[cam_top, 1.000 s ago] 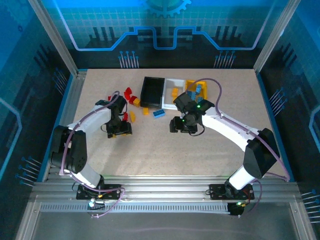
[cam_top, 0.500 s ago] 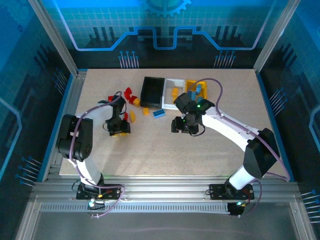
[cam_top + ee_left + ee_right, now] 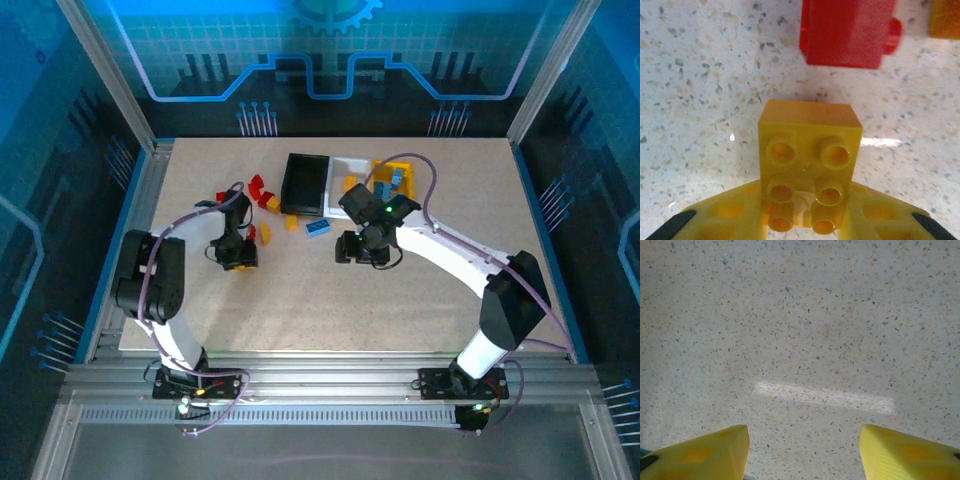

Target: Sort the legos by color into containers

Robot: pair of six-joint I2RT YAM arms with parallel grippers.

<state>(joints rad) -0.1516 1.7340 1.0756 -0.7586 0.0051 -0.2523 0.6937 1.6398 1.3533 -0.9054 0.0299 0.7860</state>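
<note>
Red pile: several small red plastic bricks lie loose on the speckled table, left of the bins, none sorted as far as I can see.
Left gripper: the left gripper sits low on the table at the near edge of that pile; in the wrist view its yellow fingers meet both sides of a brick, pinching it.
Held piece: a small orange-yellow plastic brick, studs toward the camera, apparently not lifted yet, with one red brick just beyond it.
Loose orange-yellow: three more orange-yellow bricks rest between the red pile and the black bin or just near of them.
Black bin: the open black rectangular plastic bin stands far centre; its dark inside shows no brick that I can make out.
Loose blue: one light blue plastic brick lies just near of the black bin.
Right gripper: the right gripper hangs over bare table near that blue brick, its jaws spread with nothing between them.
White bin: the white plastic bin, touching the black one on its right, holds at least one orange-yellow brick.
Yellow bin: the yellow plastic bin, rightmost, holds several light blue bricks.
Progress: roughly midway by my reading; blue is nearly finished, orange-yellow partly, and red, presumably meant for the black bin, is still to do.
</note>
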